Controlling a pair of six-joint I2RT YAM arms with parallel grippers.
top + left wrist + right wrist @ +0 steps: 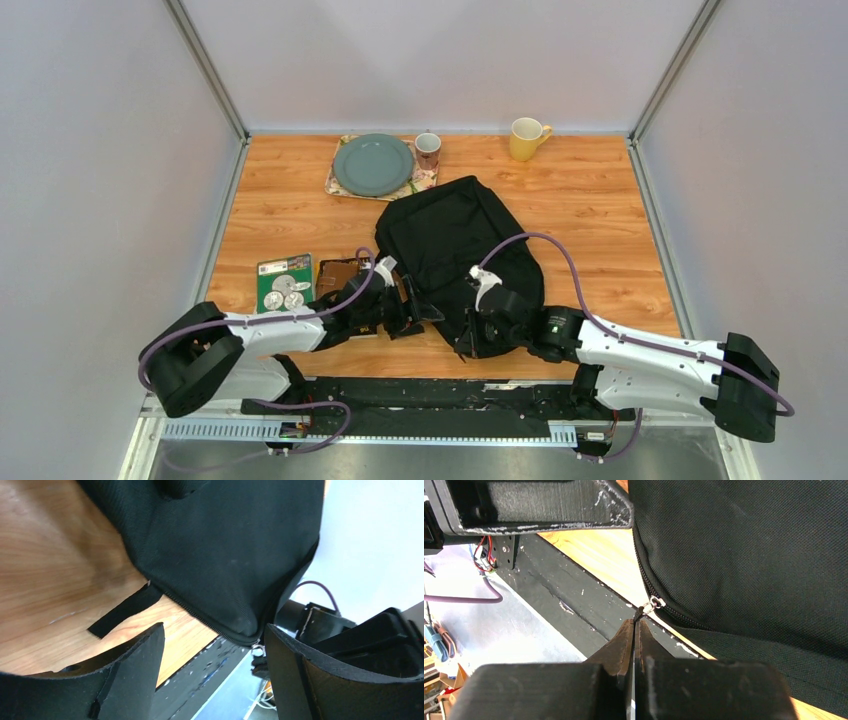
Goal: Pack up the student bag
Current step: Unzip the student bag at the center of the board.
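The student bag (455,240) is a large black fabric backpack lying flat in the middle of the wooden table, its near end at the table's front edge. My left gripper (424,311) is at the bag's near left corner, open, with the corner (225,555) just beyond its fingertips (150,650) and nothing between them. My right gripper (473,338) is at the bag's near edge. In the right wrist view it (636,623) is shut on the dark zipper pull (642,611) of the bag (749,555). The zipper (200,617) is closed along that edge.
A green plate (372,164) on a floral tray, a small cup (428,150) and a yellow mug (527,138) stand at the back. A green package (285,282) and a brown item (338,274) lie left of the bag. A loose black strap (125,611) lies on the wood.
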